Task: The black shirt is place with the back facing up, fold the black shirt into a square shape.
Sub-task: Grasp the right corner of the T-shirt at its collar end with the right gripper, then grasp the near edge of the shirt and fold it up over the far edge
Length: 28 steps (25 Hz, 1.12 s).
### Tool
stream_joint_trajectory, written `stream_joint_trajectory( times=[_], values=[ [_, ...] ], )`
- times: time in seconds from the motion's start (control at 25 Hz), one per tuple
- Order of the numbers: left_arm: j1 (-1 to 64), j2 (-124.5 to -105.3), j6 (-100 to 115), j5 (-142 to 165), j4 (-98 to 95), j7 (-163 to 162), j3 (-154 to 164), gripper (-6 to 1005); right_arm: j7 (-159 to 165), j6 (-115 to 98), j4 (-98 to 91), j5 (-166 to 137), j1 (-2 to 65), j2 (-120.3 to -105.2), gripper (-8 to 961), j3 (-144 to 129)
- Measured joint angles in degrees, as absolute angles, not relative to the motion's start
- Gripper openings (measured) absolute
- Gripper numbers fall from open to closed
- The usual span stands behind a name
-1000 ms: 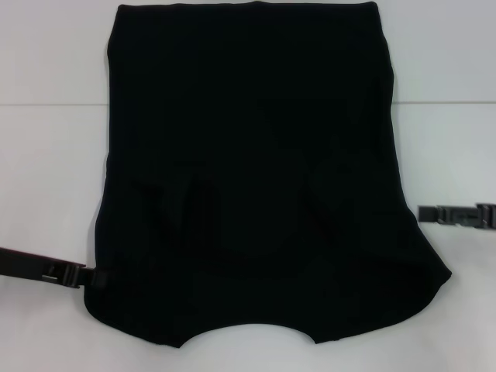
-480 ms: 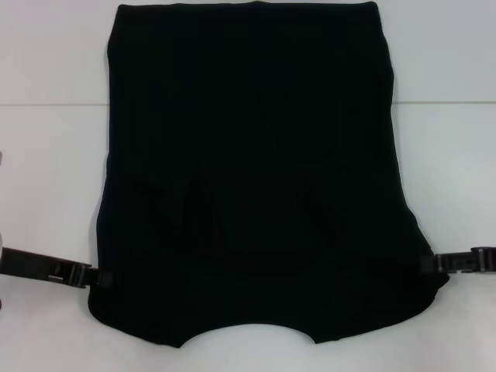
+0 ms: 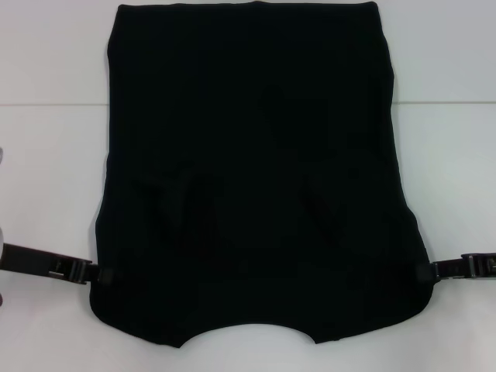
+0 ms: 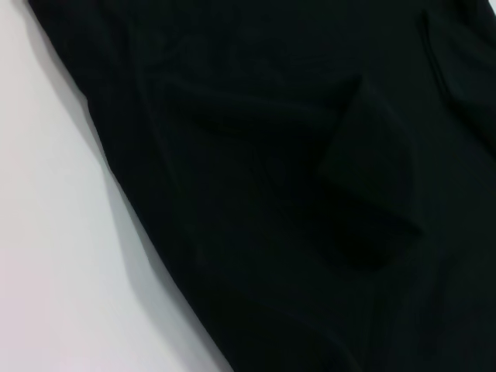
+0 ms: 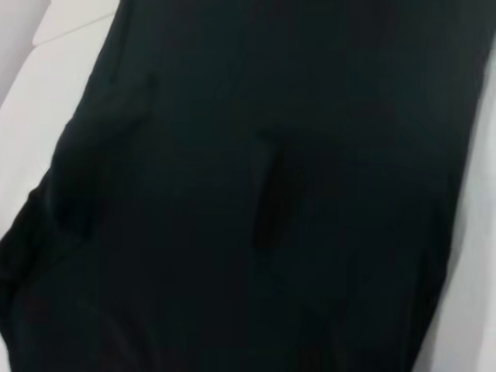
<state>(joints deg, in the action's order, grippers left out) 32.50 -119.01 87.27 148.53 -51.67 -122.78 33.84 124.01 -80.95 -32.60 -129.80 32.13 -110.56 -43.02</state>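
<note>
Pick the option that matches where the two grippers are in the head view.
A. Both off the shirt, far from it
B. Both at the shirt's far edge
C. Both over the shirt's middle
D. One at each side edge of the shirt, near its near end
D: the left gripper meets the shirt at its left edge and the right gripper at its right edge, both near the near end.
</note>
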Motion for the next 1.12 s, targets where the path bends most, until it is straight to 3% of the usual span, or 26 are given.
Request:
stream_joint_trajectory(
  times=[0.12,0.56,0.68,0.84,1.12],
  values=[
    [32.59,-119.06,87.26,148.53,-51.67,-122.78,33.84,50,124.01,-80.08,-32.60,-129.85,31.86,-110.67,574,-43.23],
    [33.00,-119.09,87.33,148.53,-51.68,-122.78,33.84,50,123.36,-79.58,-32.80,-129.96,31.13,-111.28,124,-42.89],
    [32.99,-119.06,88.81,148.53,-51.77,-122.78,33.77,50,122.65,-80.34,-33.18,-129.80,30.20,-111.10,72,-42.26],
    [32.49,-118.89,92.36,148.49,-52.31,-122.69,31.72,49,119.93,-84.29,-33.28,-129.77,28.55,-110.60,72,-39.11],
    [31.50,-118.27,102.66,147.65,-52.32,-120.23,25.04,49,116.17,-91.33,-34.18,-129.98,23.85,-108.57,71,-33.20]
  ],
)
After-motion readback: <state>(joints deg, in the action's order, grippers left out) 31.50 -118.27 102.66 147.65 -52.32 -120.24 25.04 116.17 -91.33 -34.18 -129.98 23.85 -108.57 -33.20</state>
